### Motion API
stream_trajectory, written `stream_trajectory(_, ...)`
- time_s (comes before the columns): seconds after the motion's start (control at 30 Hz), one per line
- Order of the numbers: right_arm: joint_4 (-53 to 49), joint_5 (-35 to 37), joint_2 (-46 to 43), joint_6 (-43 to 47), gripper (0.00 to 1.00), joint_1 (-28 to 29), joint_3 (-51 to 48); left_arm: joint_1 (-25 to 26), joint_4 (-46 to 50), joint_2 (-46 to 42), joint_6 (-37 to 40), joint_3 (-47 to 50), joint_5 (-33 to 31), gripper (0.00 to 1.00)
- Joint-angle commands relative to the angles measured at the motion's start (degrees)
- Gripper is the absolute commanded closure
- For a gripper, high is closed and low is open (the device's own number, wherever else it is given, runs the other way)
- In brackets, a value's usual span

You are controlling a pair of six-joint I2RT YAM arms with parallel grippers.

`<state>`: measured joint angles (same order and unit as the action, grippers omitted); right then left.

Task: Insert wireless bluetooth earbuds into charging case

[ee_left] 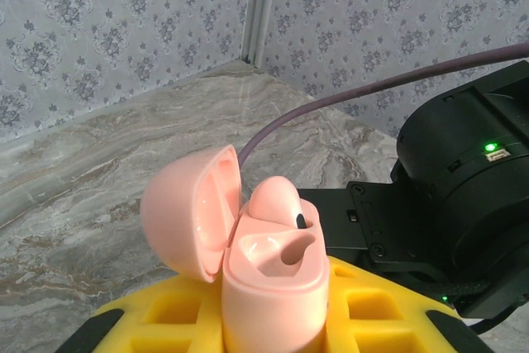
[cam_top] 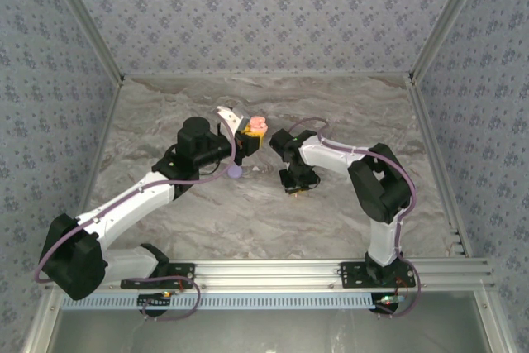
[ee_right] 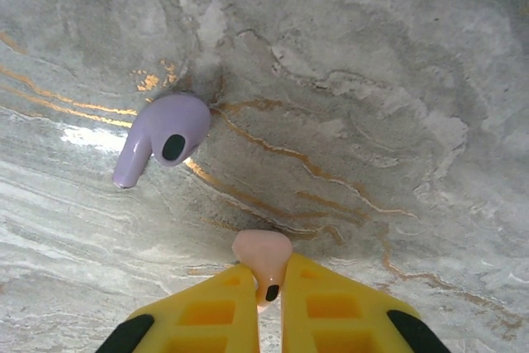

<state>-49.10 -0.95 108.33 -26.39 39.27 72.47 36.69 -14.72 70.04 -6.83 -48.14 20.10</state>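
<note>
Between the pinched-together yellow fingers [ee_right: 207, 312] of your right hand [ee_right: 266, 280] sits a pink earbud [ee_right: 261, 252], bulb outward, stem running back along them. On the desk [ee_right: 397, 80] just beyond lies a lilac earbud [ee_right: 161, 142], stem slanting lower-left; your left hand [cam_top: 246, 140] clamps the open charging case [ee_left: 273, 279].

No text or number (nor any brand) is legible

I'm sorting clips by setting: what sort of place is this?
Probably a lab test enclosure, not a home: wallpaper-patterned panels box in a marble-look table, with an aluminium rail along its near edge.
</note>
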Motion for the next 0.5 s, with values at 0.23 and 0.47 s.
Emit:
stream_trajectory(0.23,0.1,3.5,-1.6,2.5,0.91,-6.5,-2.6,-0.4,-0.6,-1.5,0.9,0.0,-0.3,0.77)
stream_trajectory(0.47,0.4,4.3,-0.6,8.3,0.90,-11.7,-2.1,-0.4,-0.4,-1.5,1.0,0.0,-0.5,0.77)
